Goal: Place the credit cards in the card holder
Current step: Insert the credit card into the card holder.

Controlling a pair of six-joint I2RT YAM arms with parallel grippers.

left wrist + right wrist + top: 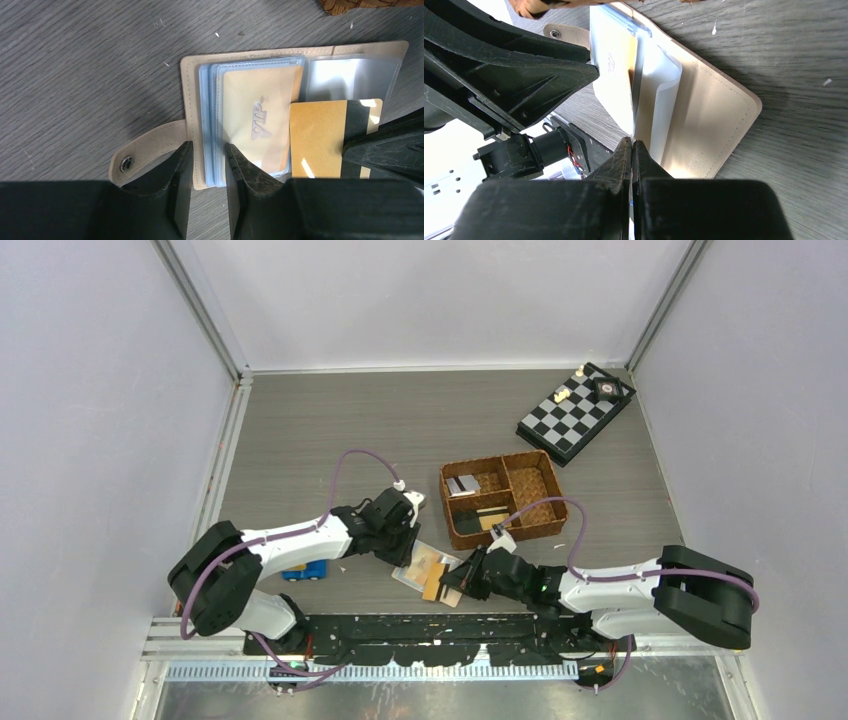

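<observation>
My right pincer [631, 155] is pressed shut on a yellow-tan card with a black stripe [320, 135]. The card's free end lies over the right half of the beige-pink folding card holder [192, 95], which is spread open on the table at the lower centre of the top view. My left pincer [207, 167] is only narrowly parted, its fingers straddling the holder's left edge beside the snap tab. I see nothing pinched between them, and they seem to pin the holder flat.

I judge the job partly done. A tan card marked VIP [257, 120] already sits in a pale blue pocket, and the striped one is not yet in. A silver-grey card [462, 485] and a black card [468, 524] wait in the brown woven divided basket [446, 505], right of centre.

The left wrist view shows the card faces. The right wrist view shows a clear sleeve [664, 95] bowed open, my card edge-on beside it. Only the top view shows the basket's contents.
</observation>
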